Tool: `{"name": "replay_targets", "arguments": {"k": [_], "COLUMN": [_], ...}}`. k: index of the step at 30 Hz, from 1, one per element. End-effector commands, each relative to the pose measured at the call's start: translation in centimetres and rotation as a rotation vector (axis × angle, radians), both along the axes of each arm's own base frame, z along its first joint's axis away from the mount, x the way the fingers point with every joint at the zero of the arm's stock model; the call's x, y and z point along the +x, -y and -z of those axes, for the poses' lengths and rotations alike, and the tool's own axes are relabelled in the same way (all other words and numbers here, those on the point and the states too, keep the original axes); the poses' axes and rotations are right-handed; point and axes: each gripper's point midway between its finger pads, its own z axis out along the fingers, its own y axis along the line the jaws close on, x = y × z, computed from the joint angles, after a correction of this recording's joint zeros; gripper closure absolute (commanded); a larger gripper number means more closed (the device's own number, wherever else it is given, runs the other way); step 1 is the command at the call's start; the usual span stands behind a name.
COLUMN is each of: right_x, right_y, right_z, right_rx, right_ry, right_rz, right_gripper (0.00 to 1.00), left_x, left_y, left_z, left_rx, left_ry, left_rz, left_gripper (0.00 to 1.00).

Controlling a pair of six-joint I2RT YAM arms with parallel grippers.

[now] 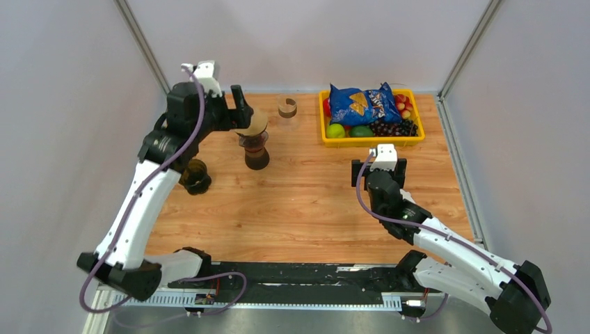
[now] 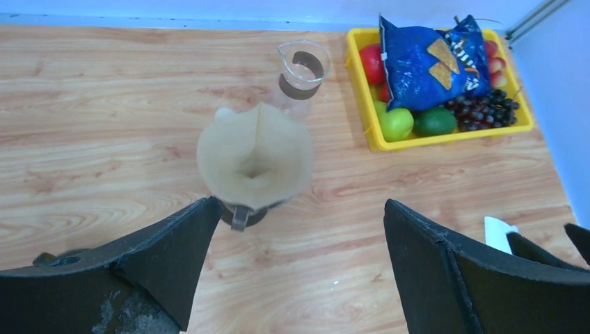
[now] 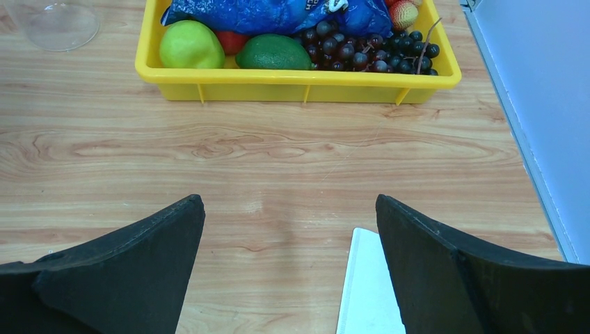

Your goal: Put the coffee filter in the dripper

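The matte black left tool (image 2: 299, 204) hangs spread above the conical paper filter (image 2: 254, 161) in the dripper (image 2: 240, 217).

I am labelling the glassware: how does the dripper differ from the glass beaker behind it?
The dripper holds an opened brown paper filter; the glass beaker holds none and looks empty. The dripper stands nearer the left gripper; the beaker stands farther back, closer to the yellow tray. The beaker shows a brown band; the dripper is mostly hidden under its filter. Both stand upright on the wooden table.
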Motion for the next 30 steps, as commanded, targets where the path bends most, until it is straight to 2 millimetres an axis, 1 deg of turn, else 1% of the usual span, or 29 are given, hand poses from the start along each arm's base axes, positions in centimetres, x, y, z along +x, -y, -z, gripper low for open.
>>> {"name": "replay_targets", "arguments": {"k": [1,2,3,4,5,6,7,8,9,10,11,12,13,14,15,16,18,20,21,22,23,24,25,26,27,28,29,30], "right_x": [0.2,0.2,0.2,0.1,0.1,0.1,0.1,0.1,0.1,0.0,0.0,0.0,0.0,0.0,-0.1,-0.1,-0.1,-0.2,-0.2,-0.2,-0.2,-0.1,-0.1,-0.1,-0.1,-0.1,-0.1,-0.1], "right_y": [0.1,0.1,0.1,0.2,0.2,0.2,0.2,0.2,0.2,0.3,0.3,0.3,0.3,0.3,0.2,0.3,0.2,0.0,-0.1,-0.2,-0.2,-0.2,-0.2,-0.2,-0.3,-0.4,-0.4,-0.5], "right_z": [-2.1,-2.2,-2.3,-2.3,-2.4,-2.4,-2.5,-2.5,-2.5,-2.5,-2.6,-2.6,-2.6,-2.6,-2.7,-2.7,-2.9,-2.9,-2.8,-2.8,-2.8,-2.8,-2.8,-2.7,-2.7,-2.7,-2.6,-2.5], "right_rx": [0.052,0.056,0.060,0.062,0.066,0.069,0.070,0.070,0.070,0.071,0.072,0.073,0.073,0.075,0.076,0.078,0.085,0.094,0.094,0.094,0.092,0.090,0.088,0.088,0.092,0.090,0.090,0.091], "right_ry": [0.048,0.051,0.053,0.054,0.057,0.058,0.059,0.061,0.062,0.063,0.063,0.065,0.065,0.066,0.067,0.069,0.072,0.072,0.070,0.069,0.067,0.067,0.066,0.065,0.065,0.063,0.060,0.058], "right_rz": [0.018,0.018,0.019,0.019,0.019,0.019,0.019,0.018,0.020,0.020,0.020,0.020,0.018,0.016,0.013,0.013,0.012,0.000,-0.010,-0.013,-0.015,-0.015,-0.013,-0.014,-0.016,-0.021,-0.023,-0.023], "right_gripper": [0.00,0.00,0.00,0.00,0.00,0.00,0.00,0.00,0.00,0.00,0.00,0.00,0.00,0.00,0.00,0.00,0.00,0.00,0.00,0.00,0.00,0.00,0.00,0.00,0.00,0.00,0.00,0.00], "left_x": [-2.4,-3.3,-3.6,-4.4,-4.6,-5.2,-5.4,-6.0,-6.1,-6.8,-7.0,-7.7,-7.9,-8.3,-8.5,-8.9,-9.5,-9.5,-9.1,-8.9,-8.3,-8.0,-7.1,-6.7,-5.6,-5.0,-4.0,-3.3], "left_y": [-0.6,-1.3,-1.7,-2.7,-3.2,-4.4,-4.9,-6.0,-7.1,-7.8,-8.8,-9.4,-10.1,-10.6,-11.1,-11.6,-13.2,-14.2,-14.2,-14.8,-14.6,-15.4,-15.2,-15.9,-15.8,-16.6,-16.6,-17.0], "left_z": [-1.7,-2.5,-0.8,-1.3,0.5,0.5,2.3,2.4,4.3,4.7,6.1,6.3,7.5,7.6,8.7,9.2,11.5,13.2,14.1,14.8,15.5,16.2,17.0,17.3,18.0,17.9,18.5,18.4], "left_rx": [-0.107,-0.135,-0.132,-0.158,-0.151,-0.173,-0.175,-0.176,-0.164,-0.170,-0.165,-0.170,-0.160,-0.165,-0.151,-0.141,-0.115,-0.113,-0.116,-0.114,-0.115,-0.111,-0.116,-0.115,-0.118,-0.119,-0.119,-0.118], "left_ry": [0.137,0.169,0.142,0.164,0.135,0.151,0.120,0.142,0.118,0.120,0.101,0.106,0.095,0.103,0.093,0.084,0.038,-0.006,-0.035,-0.054,-0.079,-0.096,-0.122,-0.131,-0.149,-0.148,-0.167,-0.167], "left_rz": [-0.006,-0.032,-0.055,-0.108,-0.139,-0.201,-0.236,-0.284,-0.352,-0.387,-0.451,-0.475,-0.515,-0.531,-0.559,-0.583,-0.675,-0.734,-0.738,-0.765,-0.760,-0.787,-0.778,-0.796,-0.788,-0.809,-0.801,-0.805], "left_gripper": [0.00,0.00,0.00,0.00,0.00,0.00,0.00,0.00,0.00,0.00,0.00,0.00,0.00,0.00,0.00,0.00,0.00,0.00,0.00,0.00,0.00,0.00,0.00,0.00,0.00,0.00,0.00,0.00]}}
